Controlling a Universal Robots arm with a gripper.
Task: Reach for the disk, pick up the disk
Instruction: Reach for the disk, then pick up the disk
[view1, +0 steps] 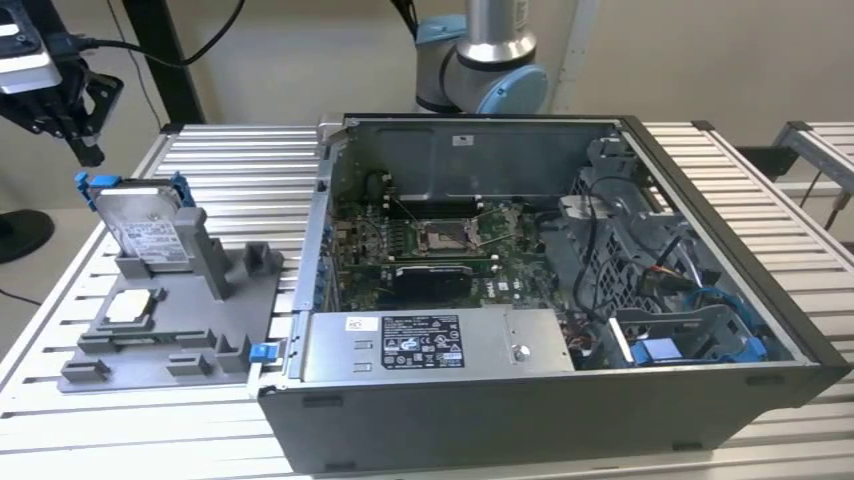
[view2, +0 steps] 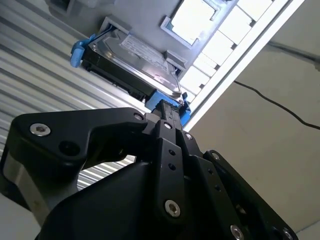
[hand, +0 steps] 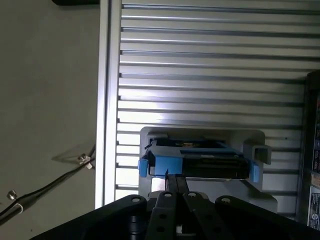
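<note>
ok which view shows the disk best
The exterior view: the disk stands upright in its grey holder, label face and blue rails in sight. The second wrist view catches it slantwise, one end behind the gripper. In the first wrist view its narrow edge faces the camera.

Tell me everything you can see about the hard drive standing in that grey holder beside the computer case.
The disk is a flat rectangular drive of silver-grey metal, with a white printed label on its face and blue plastic rails along its sides. It stands on edge, leaning slightly, slotted into the grey holder on the slatted table, to the exterior view's left of the open computer case. Only the holder touches it; the gripper hangs above it, apart.
</note>
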